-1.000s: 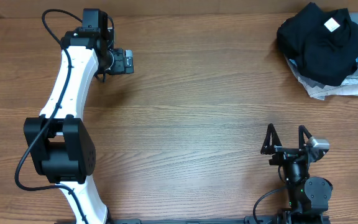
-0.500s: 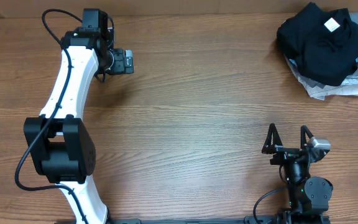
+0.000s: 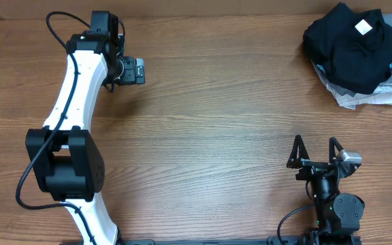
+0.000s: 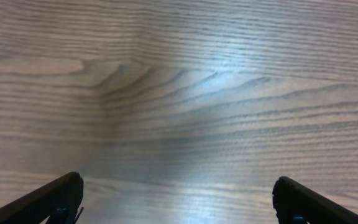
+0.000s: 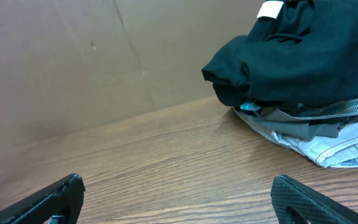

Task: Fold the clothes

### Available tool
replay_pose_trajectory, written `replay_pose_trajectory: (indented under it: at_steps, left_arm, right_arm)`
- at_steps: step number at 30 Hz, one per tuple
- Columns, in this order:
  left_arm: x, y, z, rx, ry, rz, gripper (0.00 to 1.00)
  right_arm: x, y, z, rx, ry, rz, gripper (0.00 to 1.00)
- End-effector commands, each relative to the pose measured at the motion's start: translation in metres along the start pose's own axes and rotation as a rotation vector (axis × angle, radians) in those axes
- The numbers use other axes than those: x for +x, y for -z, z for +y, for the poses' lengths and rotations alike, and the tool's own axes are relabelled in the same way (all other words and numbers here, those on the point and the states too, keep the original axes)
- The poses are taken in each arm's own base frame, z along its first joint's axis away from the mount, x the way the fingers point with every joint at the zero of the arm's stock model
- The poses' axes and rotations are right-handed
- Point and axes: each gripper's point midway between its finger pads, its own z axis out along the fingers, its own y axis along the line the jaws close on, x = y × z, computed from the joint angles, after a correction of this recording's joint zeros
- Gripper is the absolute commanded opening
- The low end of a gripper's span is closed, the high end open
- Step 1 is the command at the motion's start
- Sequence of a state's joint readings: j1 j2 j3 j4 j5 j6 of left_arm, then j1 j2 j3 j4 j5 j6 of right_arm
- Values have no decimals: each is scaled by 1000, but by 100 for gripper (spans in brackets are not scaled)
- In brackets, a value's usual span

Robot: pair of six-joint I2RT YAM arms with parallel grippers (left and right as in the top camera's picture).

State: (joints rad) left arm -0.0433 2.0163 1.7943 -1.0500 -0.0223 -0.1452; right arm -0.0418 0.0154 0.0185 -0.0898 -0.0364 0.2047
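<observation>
The overhead camera looks straight down from high above the bench (image 3: 209,129), taking in both arms and the black T-shirt (image 3: 352,47) at the far right corner. The left wrist camera hangs close over bare wood and faces down, with the left gripper (image 4: 178,186) fingertips spread at its lower corners. The right wrist camera sits low behind the right gripper (image 5: 178,186) and looks nearly level across the bench to a brown wall (image 5: 61,62). The T-shirt and its white neck label (image 5: 270,9) appear in both the overhead and right wrist views.
</observation>
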Motion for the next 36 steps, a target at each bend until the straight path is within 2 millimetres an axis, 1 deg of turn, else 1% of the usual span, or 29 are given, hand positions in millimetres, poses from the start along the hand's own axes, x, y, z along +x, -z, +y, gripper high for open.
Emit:
replay_pose_trajectory:
  at_steps: [1, 3, 6, 8, 10, 11, 12, 15, 18, 19, 23, 26, 29, 30, 32, 35, 36]
  left_arm:
    - [-27, 83, 9, -68, -36, -226, 100]
    - [-32, 121, 12, -76, -36, -330, 100]
    - [-39, 174, 11, -24, -26, -527, 100]
    - [-36, 198, 10, 19, -42, -642, 100]
    - [-26, 218, 10, 63, -56, -757, 100]
    - [-19, 224, 11, 81, -55, -807, 100]
    - [-1, 228, 15, 105, -54, -871, 100]
    - [35, 222, 20, 129, -51, -934, 100]
    - [71, 206, 29, 125, -20, -971, 100]
    - [90, 196, 35, 117, -12, -1010, 100]
    - [124, 172, 45, 104, 14, -1097, 100]
    - [145, 155, 52, 105, 56, -1153, 100]
    - [157, 138, 55, 97, 62, -1193, 100]
    - [162, 130, 57, 95, 64, -1197, 100]
    - [169, 117, 59, 89, 69, -1202, 100]
    - [176, 102, 61, 82, 74, -1223, 100]
    - [179, 98, 62, 77, 78, -1206, 100]
  right_arm:
    - [0, 0, -3, 11, 10, -12, 100]
    - [0, 0, -3, 11, 10, -12, 100]
    - [0, 0, -3, 11, 10, -12, 100]
    - [0, 0, -3, 11, 10, -12, 100]
    - [0, 0, -3, 11, 10, -12, 100]
    - [0, 0, -3, 11, 10, -12, 100]
    - [0, 0, -3, 11, 10, -12, 100]
    - [0, 0, -3, 11, 10, -12, 100]
    - [0, 0, -3, 11, 10, -11, 100]
    - [0, 0, -3, 11, 10, -12, 100]
    - [0, 0, -3, 11, 10, -12, 100]
    - [0, 0, -3, 11, 10, -12, 100]
    - [0, 0, -3, 11, 10, -12, 100]
    - [0, 0, -3, 11, 10, -11, 100]
    - [0, 0, -3, 11, 10, -12, 100]
    - [0, 0, -3, 11, 10, -12, 100]
    - [0, 0, -3, 11, 10, -11, 100]
